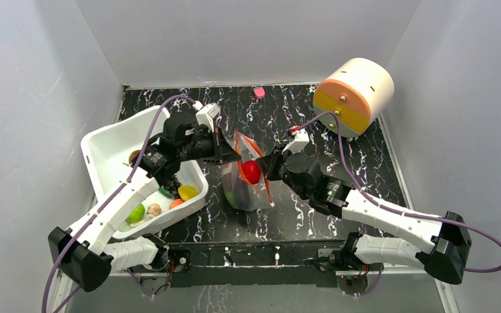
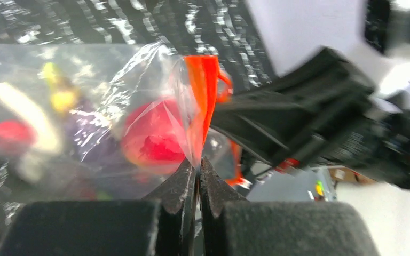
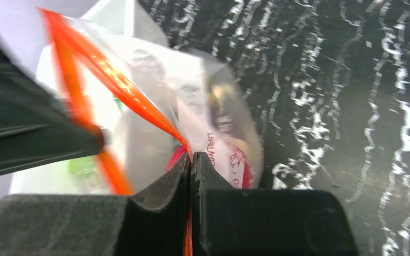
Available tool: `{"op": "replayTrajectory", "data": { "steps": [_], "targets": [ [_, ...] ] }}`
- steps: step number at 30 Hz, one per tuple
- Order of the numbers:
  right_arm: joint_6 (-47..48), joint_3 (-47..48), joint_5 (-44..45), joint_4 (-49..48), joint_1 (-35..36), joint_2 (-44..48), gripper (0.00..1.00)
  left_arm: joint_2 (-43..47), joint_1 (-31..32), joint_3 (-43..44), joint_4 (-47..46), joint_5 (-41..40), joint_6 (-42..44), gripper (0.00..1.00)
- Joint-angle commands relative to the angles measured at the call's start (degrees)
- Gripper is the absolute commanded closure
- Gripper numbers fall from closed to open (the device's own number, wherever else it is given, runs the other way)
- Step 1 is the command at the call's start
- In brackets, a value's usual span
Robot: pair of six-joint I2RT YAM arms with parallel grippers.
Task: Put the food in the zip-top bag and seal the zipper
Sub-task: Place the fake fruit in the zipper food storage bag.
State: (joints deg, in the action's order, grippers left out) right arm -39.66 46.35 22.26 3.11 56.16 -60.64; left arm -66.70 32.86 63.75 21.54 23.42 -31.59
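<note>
The clear zip-top bag [image 1: 246, 186] stands upright at the table's middle, held up between both grippers with its mouth spread. A red apple [image 1: 252, 172] shows through the bag, and a green fruit [image 1: 230, 196] lies low inside. My left gripper [image 1: 227, 151] is shut on the bag's left edge [image 2: 195, 144], by the orange-red zipper [image 2: 203, 85]. My right gripper [image 1: 265, 165] is shut on the right edge, with the zipper [image 3: 112, 80] running into its jaws. The apple [image 2: 152, 140] and blurred purple and red shapes show through the film. The white label [image 3: 216, 149] faces the right wrist.
A white tub [image 1: 114, 153] at the left holds a green fruit [image 1: 136, 212], a yellow piece [image 1: 187, 192] and other small toys. An orange and cream cylinder [image 1: 354, 95] stands at the back right. A small pink piece [image 1: 259, 92] lies at the back edge.
</note>
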Motion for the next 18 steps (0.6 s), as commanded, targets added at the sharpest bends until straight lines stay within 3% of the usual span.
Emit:
{"op": "replayTrajectory", "data": {
  "steps": [1,5,14,15,18],
  "targets": [
    [2.79,-0.54,3.94,1.65,-1.59,1.61,1.00,2.48,0.42,-3.39,-14.79,16.08,-6.35,1.00],
    [3.02,0.69,4.63,3.51,-1.76,2.95,1.00,0.76,0.42,-5.86,-18.33,19.32,-6.70,1.00],
    [3.46,1.76,3.34,4.95,-1.77,9.39,1.00,-5.33,0.36,-0.49,-9.40,11.46,-0.10,0.97],
    [3.41,1.58,4.05,5.69,-1.76,9.29,1.00,-6.18,0.37,1.14,-7.67,10.99,0.49,0.94],
    [2.56,1.37,4.55,7.45,-1.76,9.45,1.00,-6.69,0.43,3.97,-5.82,10.67,1.24,0.66]
  ]
}}
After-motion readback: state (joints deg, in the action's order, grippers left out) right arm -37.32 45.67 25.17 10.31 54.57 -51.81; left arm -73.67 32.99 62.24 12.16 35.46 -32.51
